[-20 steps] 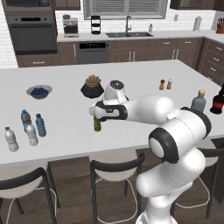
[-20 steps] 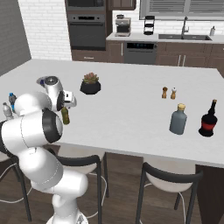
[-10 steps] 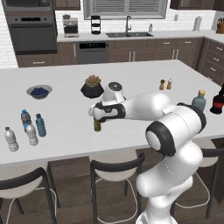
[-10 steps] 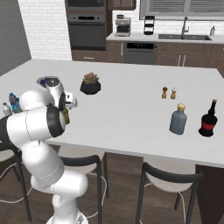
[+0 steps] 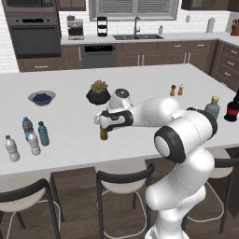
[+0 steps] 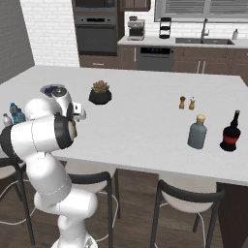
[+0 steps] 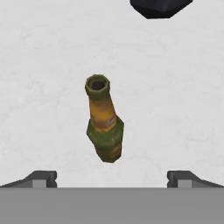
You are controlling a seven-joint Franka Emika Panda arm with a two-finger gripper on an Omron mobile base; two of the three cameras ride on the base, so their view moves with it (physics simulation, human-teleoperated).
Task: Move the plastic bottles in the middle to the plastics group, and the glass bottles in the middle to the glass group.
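Note:
The green glass bottle (image 5: 103,134) (image 6: 74,131) stands upright on the white island counter (image 5: 140,84), just in front of the potted plant. My gripper (image 5: 104,125) (image 6: 73,122) hangs right above it, pointing down. In the hand view I look down on the bottle's open mouth and neck (image 7: 103,122), and the gripper (image 7: 112,179) is open with nothing between its tips. At the counter's left end, a translucent blue plastic bottle (image 5: 43,133) and a clear one (image 5: 32,142) stand close to a blue-banded bottle (image 5: 27,126) and a pale one (image 5: 11,148). On the right stand the grey-blue bottle (image 5: 212,108) (image 6: 197,132) and the dark red-labelled bottle (image 5: 232,109) (image 6: 230,131).
A potted plant (image 5: 98,92) (image 6: 100,93) sits just behind the green bottle, and its dark pot (image 7: 159,8) shows at the top of the hand view. A bowl of blue fruit (image 5: 41,97) lies to the left. Salt and pepper shakers (image 5: 176,89) stand mid-right. Stools line the near edge.
The arm's elbow has swung slightly to the left. The hand stays above the green bottle with its jaws open.

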